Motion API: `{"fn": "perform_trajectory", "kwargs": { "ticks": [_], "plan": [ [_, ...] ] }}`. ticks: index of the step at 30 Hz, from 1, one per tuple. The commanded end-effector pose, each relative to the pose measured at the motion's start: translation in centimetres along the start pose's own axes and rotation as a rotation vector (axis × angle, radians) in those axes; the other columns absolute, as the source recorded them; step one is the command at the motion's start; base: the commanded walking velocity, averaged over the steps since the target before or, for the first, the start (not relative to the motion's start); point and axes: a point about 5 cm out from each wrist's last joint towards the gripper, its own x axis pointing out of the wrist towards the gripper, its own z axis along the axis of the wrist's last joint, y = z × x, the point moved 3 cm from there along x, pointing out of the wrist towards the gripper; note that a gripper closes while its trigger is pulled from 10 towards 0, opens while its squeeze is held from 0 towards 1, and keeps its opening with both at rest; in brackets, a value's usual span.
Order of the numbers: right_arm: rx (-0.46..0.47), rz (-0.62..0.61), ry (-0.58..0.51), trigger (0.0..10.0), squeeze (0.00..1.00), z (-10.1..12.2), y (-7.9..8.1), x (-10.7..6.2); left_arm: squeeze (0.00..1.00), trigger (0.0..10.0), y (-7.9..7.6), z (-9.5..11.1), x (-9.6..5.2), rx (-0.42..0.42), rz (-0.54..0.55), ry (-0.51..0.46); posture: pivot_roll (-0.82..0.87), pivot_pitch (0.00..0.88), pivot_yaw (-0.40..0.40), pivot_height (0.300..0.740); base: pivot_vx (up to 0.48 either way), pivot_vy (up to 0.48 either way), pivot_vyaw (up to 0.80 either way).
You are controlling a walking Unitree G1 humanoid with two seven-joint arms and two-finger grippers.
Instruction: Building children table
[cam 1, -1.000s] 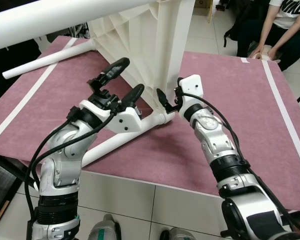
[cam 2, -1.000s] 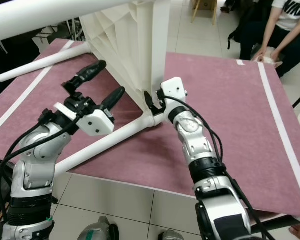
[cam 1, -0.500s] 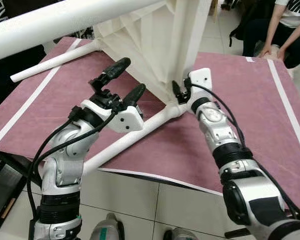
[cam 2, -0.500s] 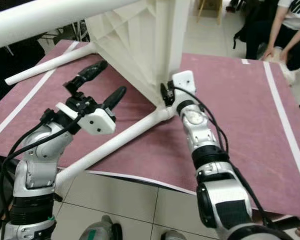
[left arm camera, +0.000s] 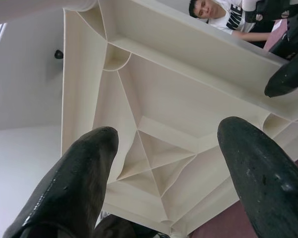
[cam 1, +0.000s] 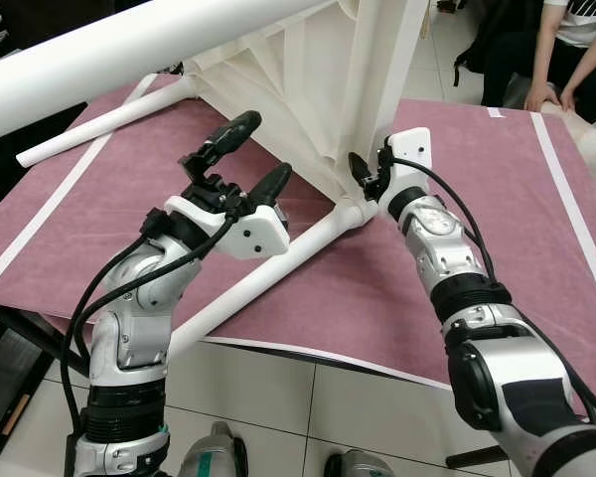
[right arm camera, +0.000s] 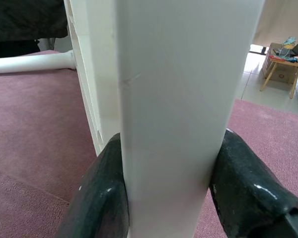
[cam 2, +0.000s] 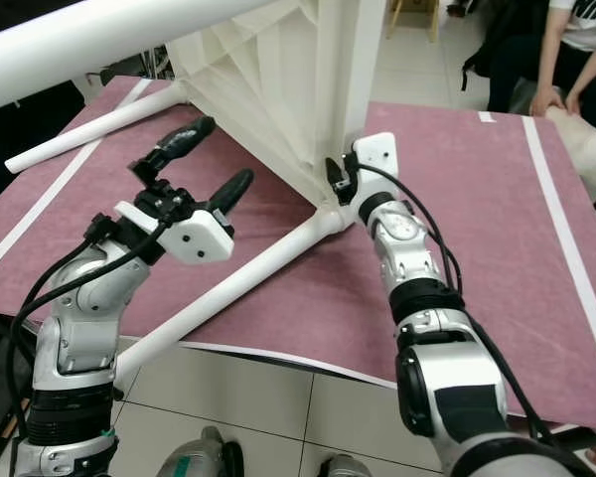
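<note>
- The left gripper (cam 1: 246, 154) hangs in the air above the near part of the mat, its two black jaws spread wide with nothing between them; it points at the ribbed underside of the tabletop.
- The children's table (cam 1: 308, 70) is cream-white plastic, tipped on its side on the mauve mat (cam 1: 397, 288). Its underside faces the robot and shows a lattice of moulded ribs running out diagonally from the corners.
- Three round white legs can be counted: one leg (cam 1: 248, 283) lies along the mat from the lower corner socket toward the robot, a second leg (cam 1: 104, 121) lies on the mat farther back to the left, and a third leg (cam 1: 129, 45) juts out high across the upper left. Whether there is a fourth cannot be told.
- The right gripper (cam 2: 340, 179) sits at the table's lower corner, just above the socket of the near leg. Its jaws are clamped on the upright edge of the tabletop frame; in the right wrist view the fingers (right arm camera: 248, 188) press on both sides of that flat white edge (right arm camera: 174, 114).
- The mat has white bands near its left and right sides and covers a raised table top above a pale tiled floor (cam 1: 308, 397).
- One person (cam 1: 566, 50) in dark trousers and a white top sits beyond the far right corner of the mat.
</note>
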Motion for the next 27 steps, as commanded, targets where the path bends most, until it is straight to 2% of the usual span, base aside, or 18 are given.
{"fn": "perform_trajectory", "kwargs": {
  "ticks": [1,3,8,10,12,14,16,17,18,19,21,22,23,24,25,26,27],
  "plan": [
    [-0.023,0.003,-0.081,10.0,0.00,2.3,0.0,0.7,0.00,10.0,2.6,-0.1,-0.5,0.005,0.334,0.013,0.09,0.000,0.051,0.740,0.000,0.000,0.00],
    [-0.028,-0.082,-0.122,10.0,0.00,3.1,-1.2,0.4,0.00,10.0,2.6,-0.1,-0.4,0.004,0.335,0.014,0.09,0.000,0.051,0.740,0.000,0.000,0.00],
    [-0.059,-0.138,-0.205,10.0,0.00,4.8,-2.5,-0.7,0.00,10.0,2.9,-0.3,-0.2,0.002,0.339,0.017,0.08,0.000,0.054,0.740,0.000,0.000,0.00],
    [-0.059,-0.138,-0.205,10.0,0.00,4.8,-2.5,-0.7,0.00,10.0,2.9,-0.3,-0.2,0.002,0.339,0.017,0.08,0.000,0.054,0.740,0.000,0.000,0.00],
    [-0.084,-0.156,-0.232,10.0,0.00,5.5,-3.1,-1.4,0.00,10.0,2.7,-0.3,-0.1,0.001,0.324,0.015,0.07,0.000,0.058,0.740,0.000,0.000,0.00],
    [-0.144,-0.208,-0.254,10.0,0.00,6.1,-4.5,-3.0,0.00,10.0,2.2,-0.5,-0.1,-0.007,0.293,0.011,0.06,0.000,0.065,0.740,0.000,0.000,0.00],
    [-0.144,-0.208,-0.254,10.0,0.00,6.1,-4.5,-3.0,0.00,10.0,2.2,-0.5,-0.1,-0.007,0.293,0.011,0.06,0.000,0.065,0.740,0.000,0.000,0.00],
    [-0.160,-0.235,-0.245,10.0,0.00,5.9,-5.3,-3.9,0.00,10.0,2.0,-0.5,-0.1,-0.010,0.283,0.009,0.05,0.000,0.066,0.740,0.000,0.000,0.00],
    [-0.160,-0.235,-0.245,10.0,0.00,5.9,-5.3,-3.9,0.00,10.0,2.0,-0.5,-0.1,-0.010,0.283,0.009,0.05,0.000,0.066,0.740,0.000,0.000,0.00],
    [-0.176,-0.273,-0.226,10.0,0.00,5.3,-6.2,-4.9,0.00,10.0,1.9,-0.5,-0.1,-0.013,0.275,0.010,0.05,0.000,0.068,0.740,0.000,0.000,0.00],
    [-0.176,-0.273,-0.226,10.0,0.00,5.3,-6.2,-4.9,0.00,10.0,1.9,-0.5,-0.1,-0.013,0.275,0.010,0.05,0.000,0.068,0.740,0.000,0.000,0.00],
    [-0.188,-0.314,-0.204,10.0,0.00,4.7,-7.2,-6.1,0.00,10.0,1.8,-0.5,-0.1,-0.015,0.269,0.010,0.04,0.000,0.072,0.740,0.000,0.000,0.00],
    [-0.188,-0.314,-0.204,10.0,0.00,4.7,-7.2,-6.1,0.00,10.0,1.8,-0.5,-0.1,-0.015,0.269,0.010,0.04,0.000,0.072,0.740,0.000,0.000,0.00],
    [-0.206,-0.360,-0.181,10.0,0.00,4.0,-8.1,-7.6,0.00,10.0,1.7,-0.5,-0.2,-0.018,0.263,0.010,0.03,0.000,0.077,0.740,0.000,0.000,0.00],
    [-0.206,-0.360,-0.181,10.0,0.00,4.0,-8.1,-7.6,0.00,10.0,1.7,-0.5,-0.2,-0.018,0.263,0.010,0.03,0.000,0.077,0.740,0.000,0.000,0.00],
    [-0.217,-0.401,-0.153,10.0,0.00,3.2,-8.9,-9.0,0.00,10.0,1.6,-0.5,-0.2,-0.020,0.257,0.009,0.03,0.000,0.080,0.740,0.000,0.000,0.00],
    [-0.217,-0.401,-0.153,10.0,0.00,3.2,-8.9,-9.0,0.00,10.0,1.6,-0.5,-0.2,-0.020,0.257,0.009,0.03,0.000,0.080,0.740,0.000,0.000,0.00]
  ]
}}
